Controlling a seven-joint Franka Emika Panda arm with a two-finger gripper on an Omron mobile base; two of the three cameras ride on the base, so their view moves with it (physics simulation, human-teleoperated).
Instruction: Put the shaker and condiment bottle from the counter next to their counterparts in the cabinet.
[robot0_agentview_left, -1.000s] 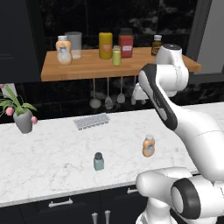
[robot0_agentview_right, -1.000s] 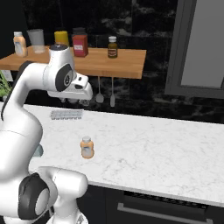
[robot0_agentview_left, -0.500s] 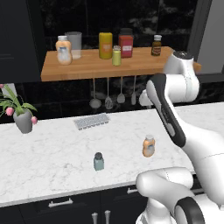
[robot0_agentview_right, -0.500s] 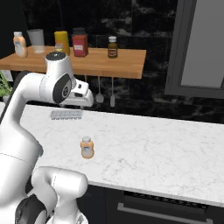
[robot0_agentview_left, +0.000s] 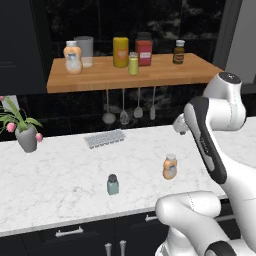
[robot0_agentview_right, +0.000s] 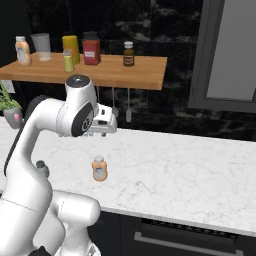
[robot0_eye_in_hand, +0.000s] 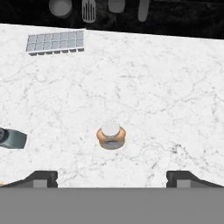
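Take the condiment bottle (robot0_eye_in_hand: 111, 135) as your landmark: a squat, rounded orange plastic bottle with a white cap, standing upright on the white, grey-veined marble counter (robot0_agentview_left: 60, 180). In the hand view you look almost straight down on its cap, so the pale label is foreshortened there; the left base view shows it face-on (robot0_agentview_left: 170, 167).

The gripper (robot0_eye_in_hand: 111, 178) hangs above the bottle with its two dark fingertips (robot0_eye_in_hand: 40, 177) spread wide, one to either side, and nothing between them. They are well clear of the bottle.

Left of the bottle and a little nearer the counter's front edge stands the shaker (robot0_agentview_left: 113, 184), pale teal glass with a dark grey cap (in the hand view it is cut off at the left border, so you get only a grey-teal sliver). Behind the bottle, toward the wall, lies a flat grey ice cube tray (robot0_agentview_left: 104, 138); whether its cells hold anything is too small to tell.

Up and behind the bottle, the light-brown wooden cabinet (robot0_agentview_left: 125, 79) shelf carries the counterparts: a second orange bottle (robot0_agentview_left: 73, 57) at the left end and a yellow-green shaker (robot0_agentview_left: 133, 64) near the middle. With them stand a clear glass (robot0_agentview_left: 84, 51), a tall yellow canister (robot0_agentview_left: 120, 52), a red jar (robot0_agentview_left: 143, 49) and a small dark bottle (robot0_agentview_left: 179, 51). Their contents cannot be made out.

Utensils (robot0_agentview_left: 123, 107) hang under the shelf, their handles partly lost against the dark wall. Far left of the bottle, a grey vase (robot0_agentview_left: 27, 139) holds pink flowers.
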